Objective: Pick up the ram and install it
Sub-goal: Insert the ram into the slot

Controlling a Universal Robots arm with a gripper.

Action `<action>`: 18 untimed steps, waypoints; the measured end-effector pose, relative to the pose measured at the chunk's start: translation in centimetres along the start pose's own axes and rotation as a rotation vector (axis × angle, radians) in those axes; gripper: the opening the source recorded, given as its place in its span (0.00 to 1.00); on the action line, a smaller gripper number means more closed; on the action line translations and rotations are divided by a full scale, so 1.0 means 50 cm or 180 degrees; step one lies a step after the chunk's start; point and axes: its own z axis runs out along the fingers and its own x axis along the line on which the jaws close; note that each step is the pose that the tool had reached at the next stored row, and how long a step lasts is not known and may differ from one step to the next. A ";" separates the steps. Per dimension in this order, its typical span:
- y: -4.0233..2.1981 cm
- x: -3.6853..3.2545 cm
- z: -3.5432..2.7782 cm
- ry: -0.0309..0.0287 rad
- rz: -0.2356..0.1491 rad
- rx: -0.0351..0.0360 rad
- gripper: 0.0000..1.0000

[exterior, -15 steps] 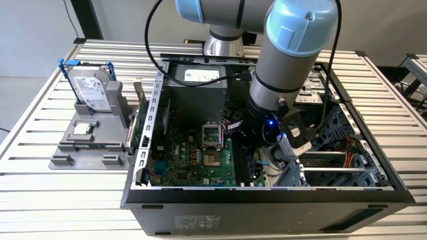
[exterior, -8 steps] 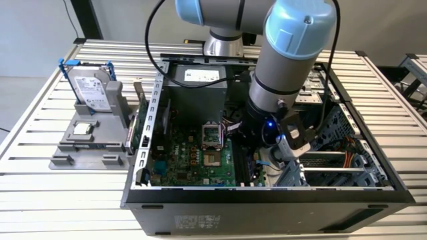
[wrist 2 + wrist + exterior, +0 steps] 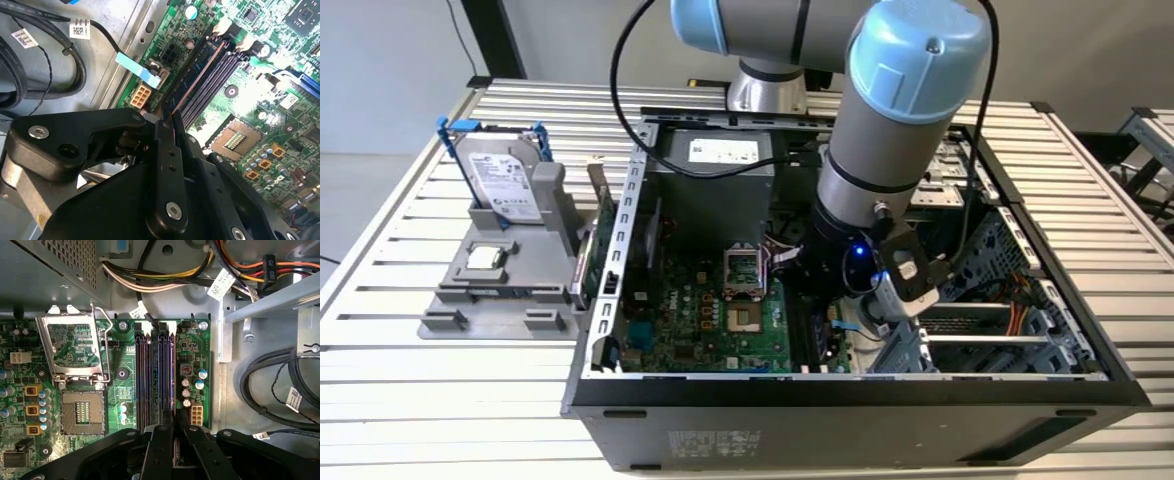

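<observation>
The arm reaches down into the open computer case [image 3: 854, 385], which lies on the slatted worktop [image 3: 400, 420], and the hand [image 3: 167, 120] sits low over the motherboard [image 3: 125, 390] at the bank of memory slots [image 3: 155, 370]. In the second wrist view the two black fingers [image 3: 165, 145] are pressed close together near the middle of the ram [image 3: 200, 70], a thin dark board whose top edge runs away from the fingertips along the slot nearest the case wall. The ram appears to stand in or just above that slot; whether it is fully seated cannot be told.

The main risk is misalignment. If the stick's lower edge is slightly off the slot's groove or tilted along its length, downward force would bend the board or strain the slot instead of seating it. Because the grip is near the middle only, either end may ride high and stay unlatched. The pale latches [image 3: 225, 27] at the far end of the slots may also block the stick if they are not swung open. A white connector [image 3: 141, 95] and a cable with a blue tab [image 3: 137, 70] lie just beside the hand and could be snagged.
</observation>
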 end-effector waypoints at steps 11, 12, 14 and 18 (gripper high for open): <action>0.001 0.000 -0.075 0.0000 0.0000 0.0000 1.00; 0.001 0.000 -0.084 0.0001 0.0000 0.0001 1.00; 0.002 0.000 -0.087 0.0000 0.0000 0.0000 1.00; 0.002 0.000 -0.087 0.0001 0.0000 0.0001 0.00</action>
